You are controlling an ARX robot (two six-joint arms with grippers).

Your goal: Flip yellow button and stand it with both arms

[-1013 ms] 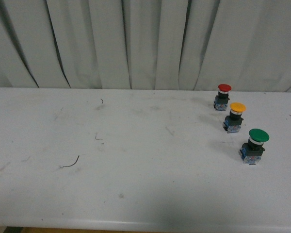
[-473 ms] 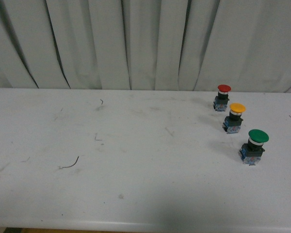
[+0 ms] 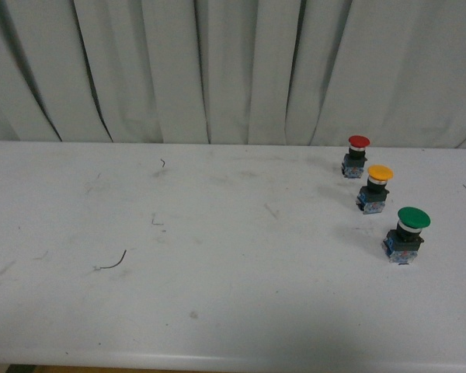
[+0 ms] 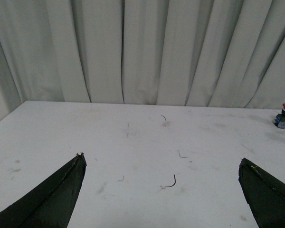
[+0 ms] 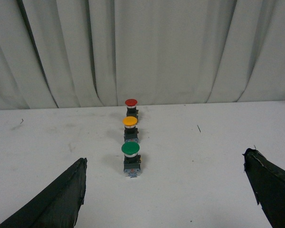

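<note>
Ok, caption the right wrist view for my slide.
Open right gripper faces upright green, yellow and red buttons lined up.

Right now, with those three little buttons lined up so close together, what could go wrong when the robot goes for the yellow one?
The yellow button stands between the red button and the green button, so the wide-open right gripper might knock a neighbour over. The left gripper looks at a bare stretch of table, so a two-arm handover may be awkward.

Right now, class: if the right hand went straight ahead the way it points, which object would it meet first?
Most likely the green-capped button. It stands nearest in the open right hand's line, with the yellow button and red-capped button lined up behind it. The height of the hand above the table is unclear, so it might pass over.
</note>
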